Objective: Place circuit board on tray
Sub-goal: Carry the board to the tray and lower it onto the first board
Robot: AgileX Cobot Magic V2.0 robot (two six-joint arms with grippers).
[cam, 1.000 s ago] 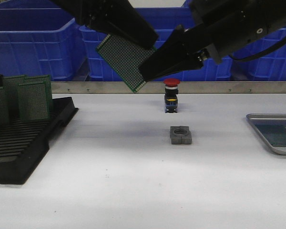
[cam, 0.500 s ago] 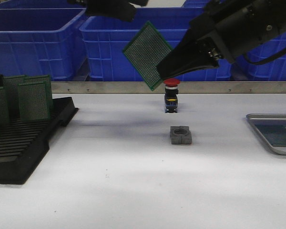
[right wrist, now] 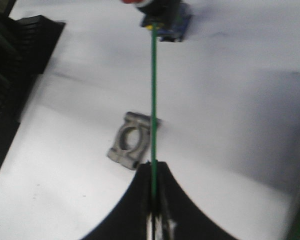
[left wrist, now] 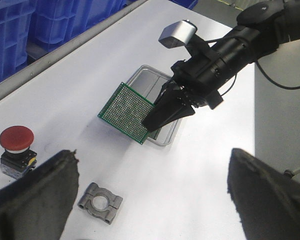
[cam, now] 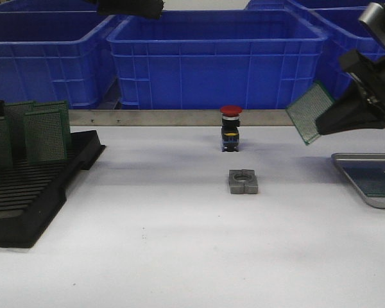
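The work surface is a flat white table [cam: 179,244] with a metal strip along its far edge, and behind this strip stand large blue plastic bins [cam: 218,58]. At about 9 o'clock on the table sits a black slotted plastic rack [cam: 32,192] with several green perforated boards [cam: 45,135] standing upright in it. Near the middle lies a small grey metal clamp block [cam: 243,181], and at 12 o'clock from it stands a red mushroom push button on a black body [cam: 230,127]. At 3 o'clock, at the table's edge, lies the flat silver-grey metal tray [cam: 369,179] with a raised rim.

The right gripper [left wrist: 152,121] is closed on the green perforated circuit board [cam: 310,113], pinching one edge of it between its black fingers [cam: 346,115]; the right wrist view shows the board edge-on, as a thin green line between the two pads. The board hangs in the air, tilted, at about 10 o'clock from the tray and not touching it. Its free end points toward 9 o'clock, away from the gripper, and its flat face is turned toward the front camera.

The left gripper [left wrist: 150,200] is wide open and holds nothing; its dark fingers [left wrist: 35,195] are blurred.
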